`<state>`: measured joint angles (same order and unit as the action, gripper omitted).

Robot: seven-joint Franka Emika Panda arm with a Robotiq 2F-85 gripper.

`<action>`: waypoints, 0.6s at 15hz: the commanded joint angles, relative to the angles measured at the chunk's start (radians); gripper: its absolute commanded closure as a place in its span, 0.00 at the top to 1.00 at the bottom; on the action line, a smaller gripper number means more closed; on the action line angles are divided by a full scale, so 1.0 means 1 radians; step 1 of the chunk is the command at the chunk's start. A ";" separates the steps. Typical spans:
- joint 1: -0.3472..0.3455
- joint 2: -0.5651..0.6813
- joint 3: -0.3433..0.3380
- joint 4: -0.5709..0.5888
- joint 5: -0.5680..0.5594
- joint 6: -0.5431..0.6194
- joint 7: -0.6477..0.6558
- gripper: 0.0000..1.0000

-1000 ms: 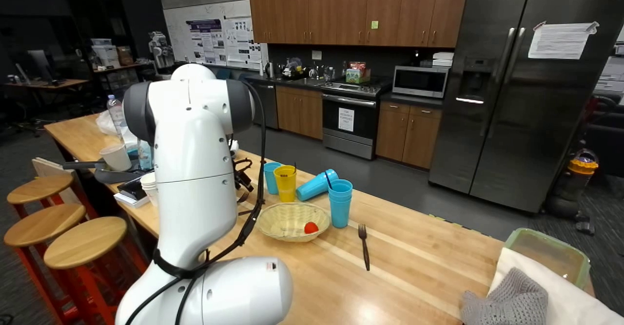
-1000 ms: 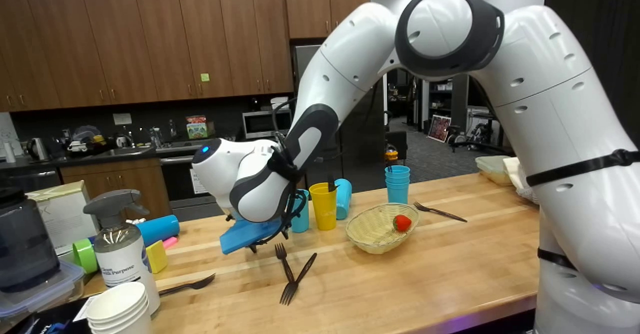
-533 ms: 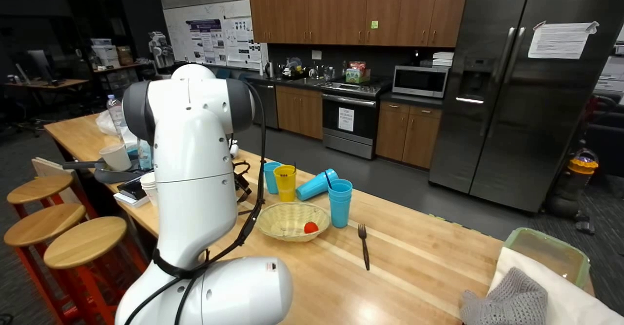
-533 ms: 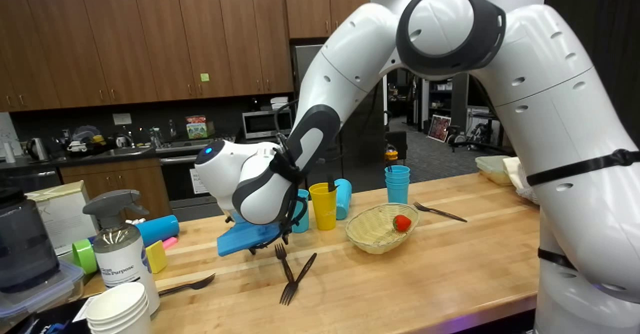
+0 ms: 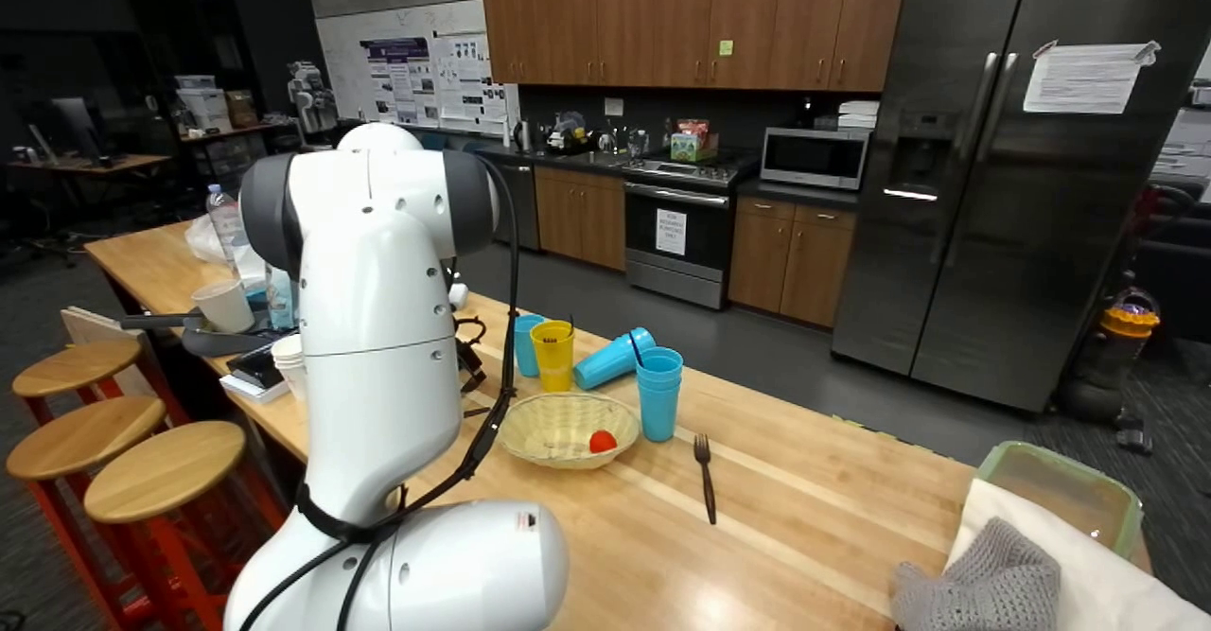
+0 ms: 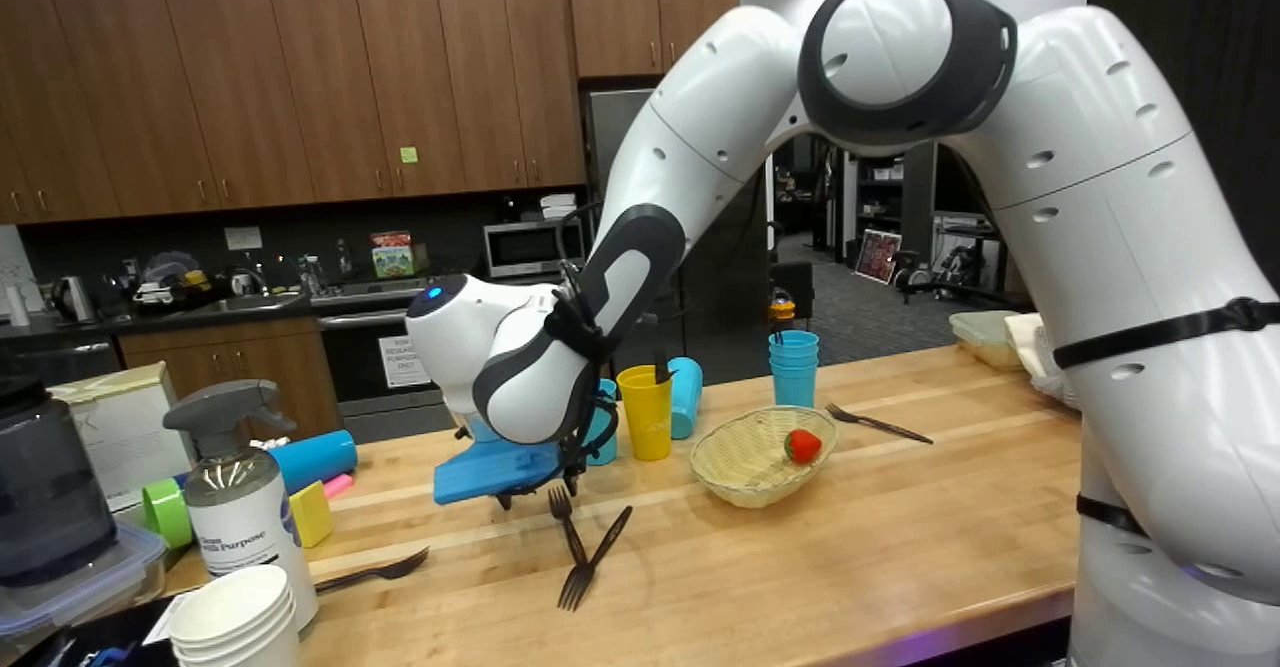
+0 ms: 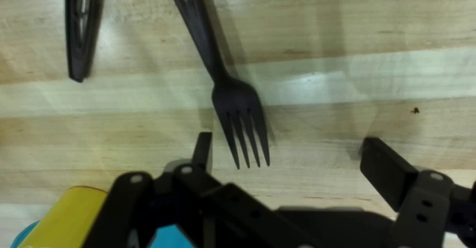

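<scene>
Between the tool's (image 7: 287, 142) fingers (image 7: 388, 171) — off-centre — lies a black fork head (image 7: 240, 97).

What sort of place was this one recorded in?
Most likely a kitchen area in a research lab or office. An exterior view shows a large refrigerator, an oven bearing a printed sign, and posters on what looks like a whiteboard.

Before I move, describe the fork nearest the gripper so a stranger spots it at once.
Over the wooden table, left of the wicker basket in an exterior view, hangs the open gripper. In the wrist view, the black fork mid-picture aims its tines at that gripper, whereas the neighbouring fork shows its handle end there, its tines pointing away.
</scene>
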<state>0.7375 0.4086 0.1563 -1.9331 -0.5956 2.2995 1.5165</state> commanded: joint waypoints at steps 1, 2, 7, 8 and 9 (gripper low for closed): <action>-0.024 0.038 0.031 -0.046 0.045 0.094 -0.029 0.73; -0.027 0.037 0.033 -0.047 0.051 0.105 -0.038 0.69; -0.032 0.031 0.032 -0.046 0.073 0.139 -0.079 0.31; -0.032 0.029 0.032 -0.045 0.077 0.135 -0.095 0.21; -0.031 0.028 0.033 -0.044 0.082 0.131 -0.109 0.15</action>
<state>0.7176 0.3954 0.1719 -1.9447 -0.5548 2.3931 1.4421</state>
